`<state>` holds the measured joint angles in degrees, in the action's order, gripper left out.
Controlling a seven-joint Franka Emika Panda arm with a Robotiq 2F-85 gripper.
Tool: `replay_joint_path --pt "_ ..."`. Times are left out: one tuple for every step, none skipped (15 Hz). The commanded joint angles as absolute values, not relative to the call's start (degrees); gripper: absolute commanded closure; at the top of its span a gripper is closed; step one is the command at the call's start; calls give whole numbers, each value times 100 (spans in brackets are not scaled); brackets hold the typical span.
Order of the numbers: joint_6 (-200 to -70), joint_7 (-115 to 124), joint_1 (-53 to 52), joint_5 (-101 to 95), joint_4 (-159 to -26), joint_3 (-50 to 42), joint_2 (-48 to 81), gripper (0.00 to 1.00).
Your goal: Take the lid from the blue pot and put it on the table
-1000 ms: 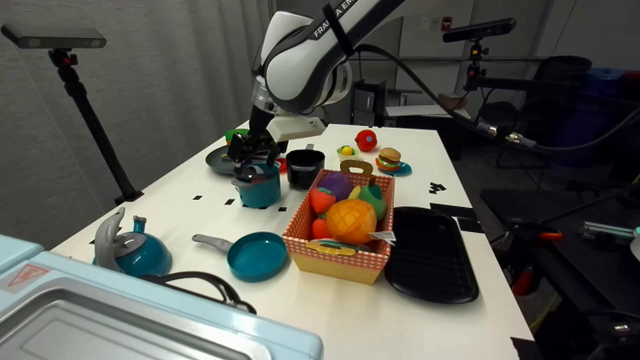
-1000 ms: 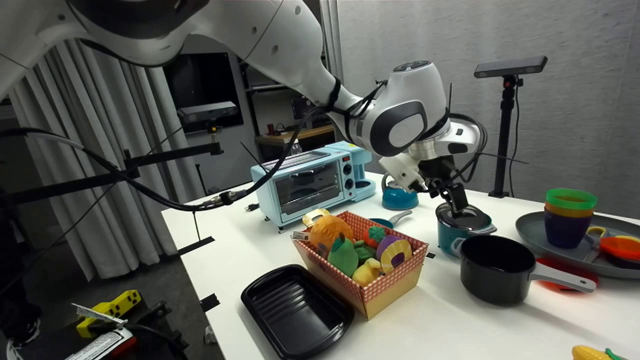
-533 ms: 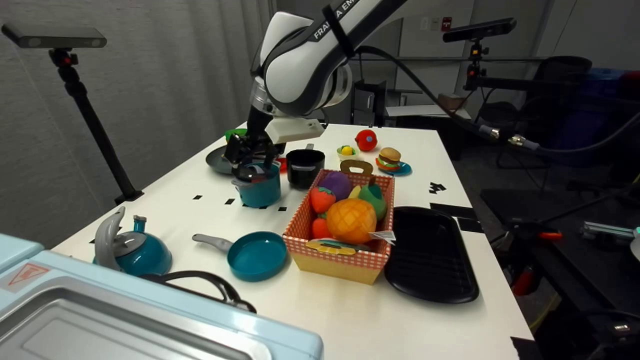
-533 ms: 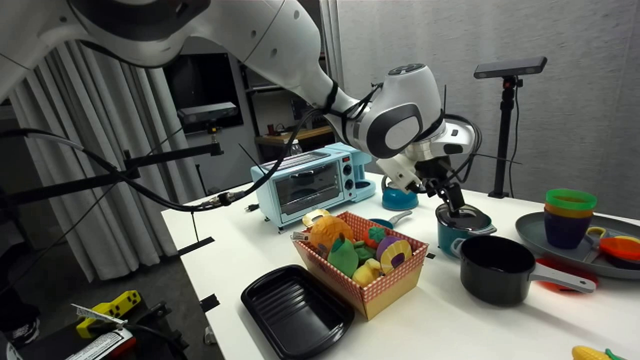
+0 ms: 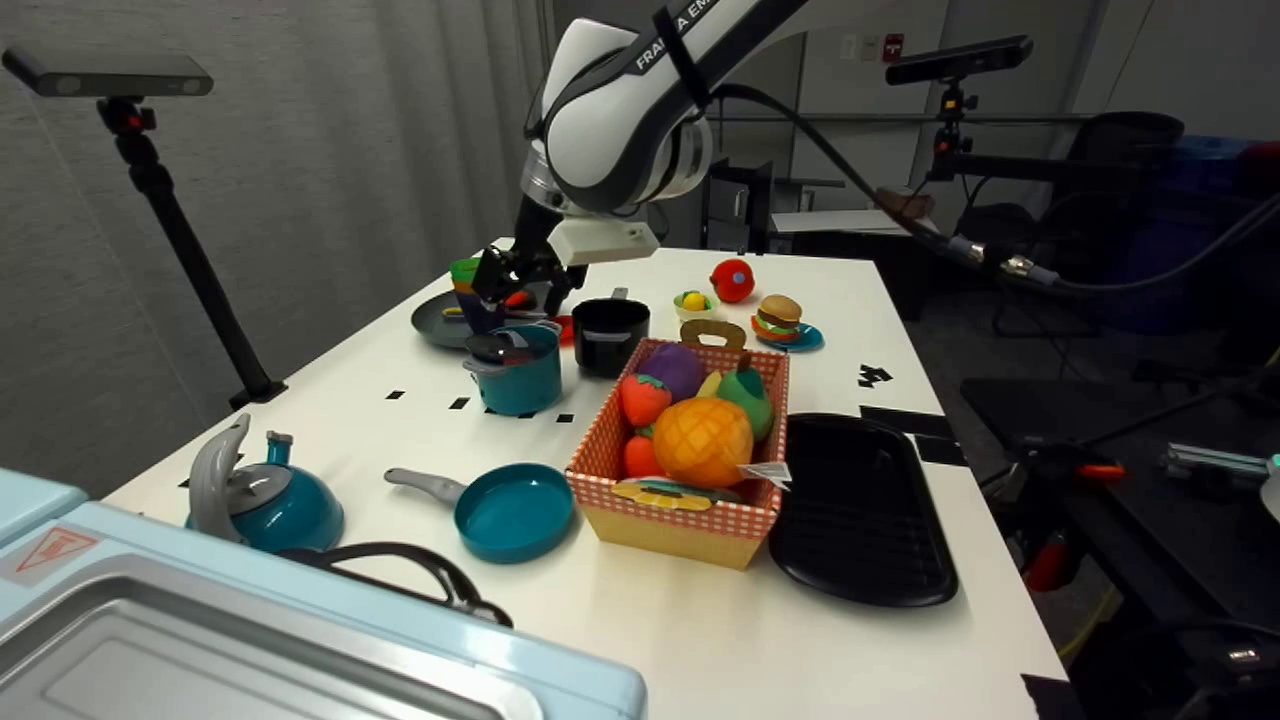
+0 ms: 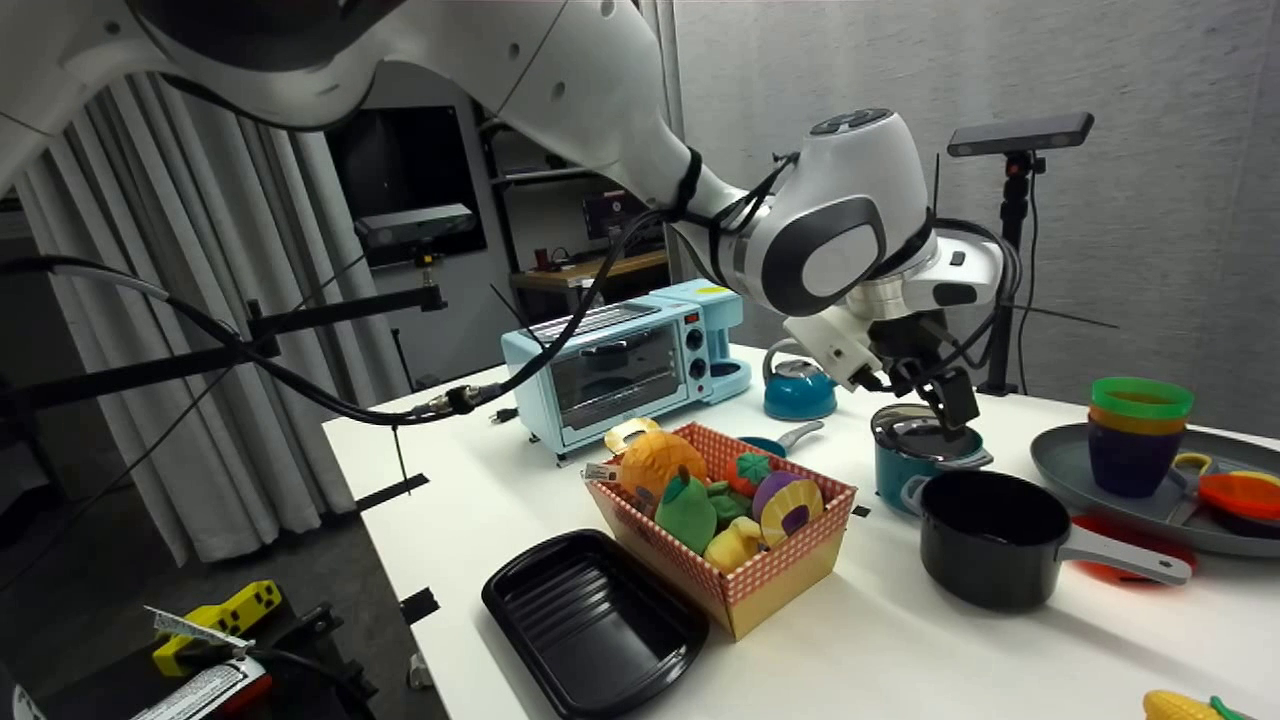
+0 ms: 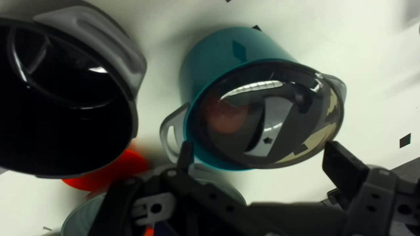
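Rising tool (image 7: 258,151), farther from lid (image 7: 267,114)

Against half a second ago, the gripper (image 7: 259,147) sits farther across the blue pot (image 5: 520,382), toward the dark plate (image 6: 1060,453). In an exterior view it shows clear of the lid (image 5: 500,348), and purple and orange cups (image 5: 475,315) come into sight behind the pot. In an exterior view more of the blue kettle (image 6: 798,393) shows beyond the pot.

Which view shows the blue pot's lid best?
The wrist view: the lid appears large, its grey handle clear. Both exterior views show it smaller, more foreshortened; the jaws partly cover the lid in an exterior view.
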<state>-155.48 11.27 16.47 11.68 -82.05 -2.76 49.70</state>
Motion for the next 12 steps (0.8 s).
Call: replay_joint_path --pt "-15525 923 1688 1263 -8170 -261 5007 0" --pt "-15545 952 1650 1251 -8186 -278 5028 0" --pt "-15559 969 1622 1245 -8199 -282 5046 0" --pt "-15558 962 1616 1246 -8173 -272 5081 0" --pt "-15558 967 1605 1244 -8142 -273 5114 0" --pt "-15532 978 1598 1241 -8077 -280 5159 0" --pt "-15550 1026 1551 1233 -8050 -303 5199 0" --pt "-15699 1165 1401 1225 -8172 -345 5204 6" --pt "-15666 1167 1399 1230 -8137 -342 5223 28" --pt "-15657 1153 1386 1230 -8130 -332 5236 30" --pt "-15651 1115 1377 1223 -8127 -323 5238 32" --pt "-15653 1100 1368 1224 -8115 -320 5230 39"
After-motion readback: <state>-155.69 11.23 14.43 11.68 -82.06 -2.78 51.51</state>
